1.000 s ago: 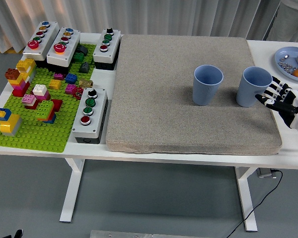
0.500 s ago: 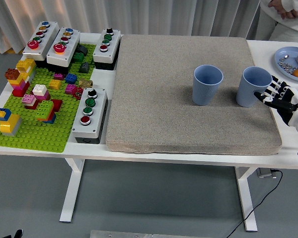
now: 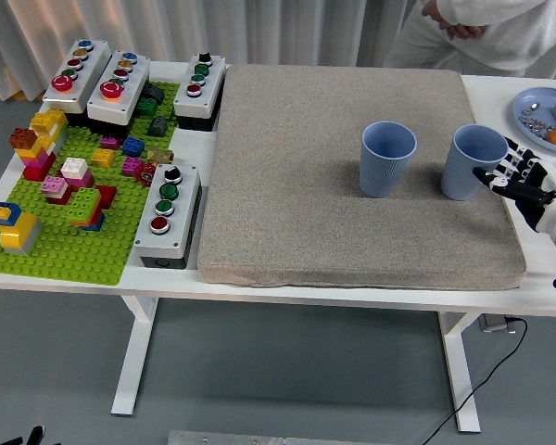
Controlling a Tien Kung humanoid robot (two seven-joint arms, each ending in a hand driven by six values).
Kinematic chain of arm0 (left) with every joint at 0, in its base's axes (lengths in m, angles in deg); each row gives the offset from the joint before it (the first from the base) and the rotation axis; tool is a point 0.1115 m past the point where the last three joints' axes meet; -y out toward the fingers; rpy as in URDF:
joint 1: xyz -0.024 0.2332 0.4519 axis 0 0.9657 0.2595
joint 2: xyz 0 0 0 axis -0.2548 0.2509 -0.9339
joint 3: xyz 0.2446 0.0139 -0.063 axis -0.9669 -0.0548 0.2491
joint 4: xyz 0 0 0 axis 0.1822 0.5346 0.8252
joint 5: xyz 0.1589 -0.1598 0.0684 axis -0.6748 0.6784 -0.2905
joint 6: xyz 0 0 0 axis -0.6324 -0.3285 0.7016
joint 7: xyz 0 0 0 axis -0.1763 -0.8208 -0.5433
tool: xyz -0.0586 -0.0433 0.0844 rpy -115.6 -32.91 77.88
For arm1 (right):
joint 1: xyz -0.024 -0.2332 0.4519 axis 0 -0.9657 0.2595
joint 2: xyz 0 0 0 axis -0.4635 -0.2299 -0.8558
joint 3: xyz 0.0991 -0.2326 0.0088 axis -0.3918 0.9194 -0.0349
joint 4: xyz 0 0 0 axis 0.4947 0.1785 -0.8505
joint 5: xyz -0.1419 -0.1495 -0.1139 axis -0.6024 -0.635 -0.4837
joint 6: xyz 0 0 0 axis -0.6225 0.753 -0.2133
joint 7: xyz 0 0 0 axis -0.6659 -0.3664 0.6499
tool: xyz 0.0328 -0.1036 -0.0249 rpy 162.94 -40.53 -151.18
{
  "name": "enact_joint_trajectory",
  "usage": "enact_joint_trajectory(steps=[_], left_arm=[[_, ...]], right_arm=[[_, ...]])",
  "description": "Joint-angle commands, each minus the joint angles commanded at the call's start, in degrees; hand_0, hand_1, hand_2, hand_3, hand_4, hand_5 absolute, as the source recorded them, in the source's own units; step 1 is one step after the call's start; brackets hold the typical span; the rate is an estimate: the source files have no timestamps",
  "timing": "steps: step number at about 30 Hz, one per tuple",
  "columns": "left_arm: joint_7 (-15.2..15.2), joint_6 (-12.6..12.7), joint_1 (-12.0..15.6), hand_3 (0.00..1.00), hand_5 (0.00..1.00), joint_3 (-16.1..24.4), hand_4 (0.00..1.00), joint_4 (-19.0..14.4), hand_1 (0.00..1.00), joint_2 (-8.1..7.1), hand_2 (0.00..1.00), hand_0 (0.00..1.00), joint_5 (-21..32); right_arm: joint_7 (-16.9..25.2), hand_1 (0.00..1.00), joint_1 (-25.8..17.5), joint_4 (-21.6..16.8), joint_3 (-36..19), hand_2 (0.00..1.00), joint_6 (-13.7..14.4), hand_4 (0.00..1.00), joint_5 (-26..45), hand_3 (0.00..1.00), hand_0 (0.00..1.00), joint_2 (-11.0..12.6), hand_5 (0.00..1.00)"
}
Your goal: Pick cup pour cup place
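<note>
Stage: the very start, by my reckoning; nothing has been lifted, poured or set down yet.
My right hand (image 3: 524,183): comes in from the right edge, its fingers (image 3: 497,173) spread and slightly curved, tips at the side of the right cup (image 3: 473,162). Whether they touch the wall or stop just short, I cannot tell; they hold nothing.
My left hand: just its fingertips in sight, at the bottom left edge.
Right cup: upright on the grey mat (image 3: 352,176), near its right edge.
Left cup (image 3: 386,158): upright on the same mat, a clear gap between the two; I take it for the one to pour into.
Contents: I cannot see into either cup.
Person: stands at the far side of the table (image 3: 500,287), hands (image 3: 449,25) folded, away from the cups.
Left to do: close on the right cup, lift, tip it over the left cup, set it back down.
</note>
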Motion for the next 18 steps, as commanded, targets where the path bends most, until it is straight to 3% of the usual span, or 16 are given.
enact_joint_trajectory(steps=[18], left_arm=[[0.0, -0.1, -0.1, 0.655, 0.998, -0.3, 0.487, 0.0, 0.711, -0.02, 0.740, 0.687, 0.1]], right_arm=[[-0.1, 0.874, 0.2, 0.7, 0.1, 0.922, 0.2, 0.828, 0.0, 0.929, 0.927, -0.4, 0.306]])
